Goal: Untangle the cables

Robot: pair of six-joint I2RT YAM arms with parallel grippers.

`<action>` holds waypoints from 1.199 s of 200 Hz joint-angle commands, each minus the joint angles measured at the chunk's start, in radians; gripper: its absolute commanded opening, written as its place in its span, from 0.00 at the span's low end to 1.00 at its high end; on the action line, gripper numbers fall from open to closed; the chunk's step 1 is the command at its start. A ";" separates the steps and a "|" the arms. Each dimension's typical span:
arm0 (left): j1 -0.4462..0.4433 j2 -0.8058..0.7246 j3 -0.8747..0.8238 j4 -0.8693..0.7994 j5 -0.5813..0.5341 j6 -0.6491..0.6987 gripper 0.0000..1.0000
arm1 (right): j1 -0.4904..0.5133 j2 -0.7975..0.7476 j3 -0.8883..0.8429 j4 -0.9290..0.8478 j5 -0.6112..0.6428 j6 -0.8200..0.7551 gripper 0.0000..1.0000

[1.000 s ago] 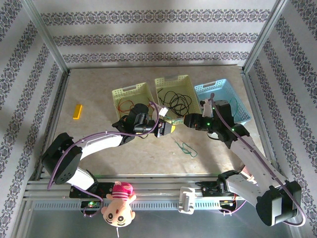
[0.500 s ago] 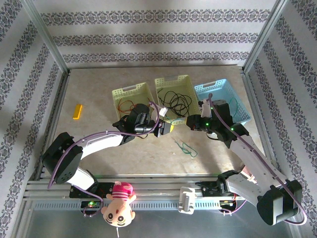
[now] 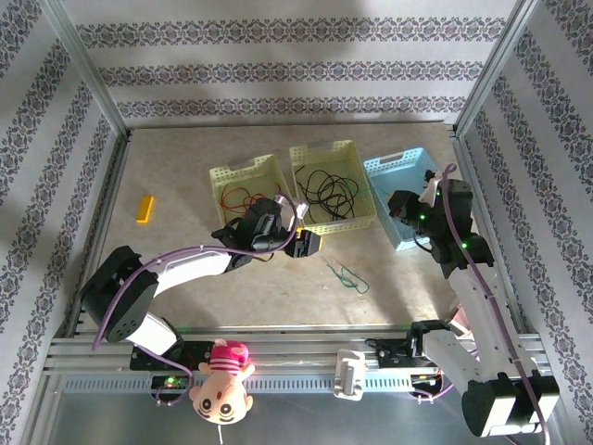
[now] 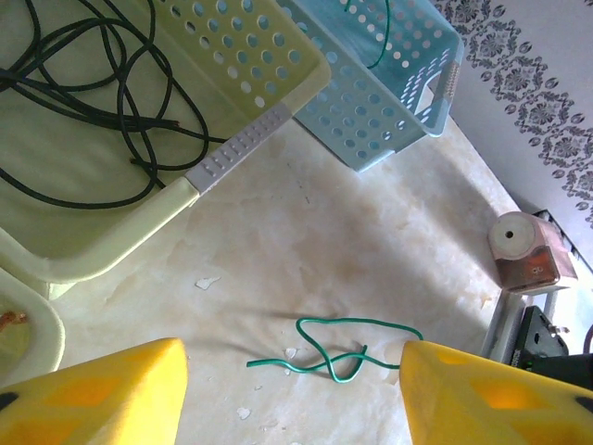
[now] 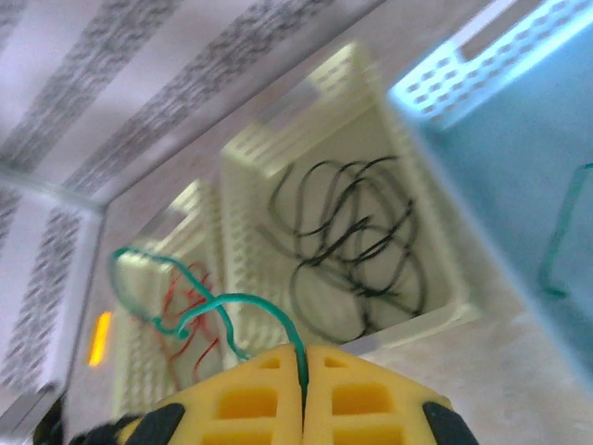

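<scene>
While the right gripper (image 5: 304,360) pinches one green cable (image 5: 219,301) near the blue basket (image 4: 389,111), the left gripper (image 4: 292,394), jaws apart, hangs over a second green cable (image 4: 345,357) lying on the table (image 4: 371,241).

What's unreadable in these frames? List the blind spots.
Left wrist: green cable in the blue basket, cut off by the top edge.
Right wrist: motion blur; the far end of the green strand pinched by the right gripper is unclear.
Top external: red cables partly under the left arm; that strand is too small to see.
</scene>
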 commanded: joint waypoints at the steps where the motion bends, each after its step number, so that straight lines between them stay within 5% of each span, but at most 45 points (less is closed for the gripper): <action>1: 0.007 -0.034 -0.001 -0.002 0.001 0.021 0.64 | -0.032 0.026 0.020 -0.029 0.221 0.034 0.00; 36: 0.002 -0.025 0.011 -0.009 0.023 0.027 0.68 | -0.065 0.093 0.011 -0.004 0.464 0.077 0.00; 67: -0.010 -0.021 0.020 -0.032 0.032 0.040 0.68 | -0.095 0.177 0.019 0.027 0.551 0.092 0.04; 78: -0.018 -0.014 0.030 -0.055 0.040 0.054 0.69 | -0.115 0.209 0.026 0.022 0.514 0.118 0.32; 89: -0.028 -0.007 0.042 -0.080 0.044 0.070 0.70 | -0.115 0.226 0.032 0.012 0.463 0.122 0.41; 177: -0.122 0.173 0.181 -0.260 0.010 0.181 0.69 | 0.056 0.042 -0.118 -0.237 0.261 -0.038 0.46; 240: -0.181 0.313 0.277 -0.321 -0.033 0.216 0.67 | 0.146 0.183 -0.111 -0.464 0.003 -0.133 0.54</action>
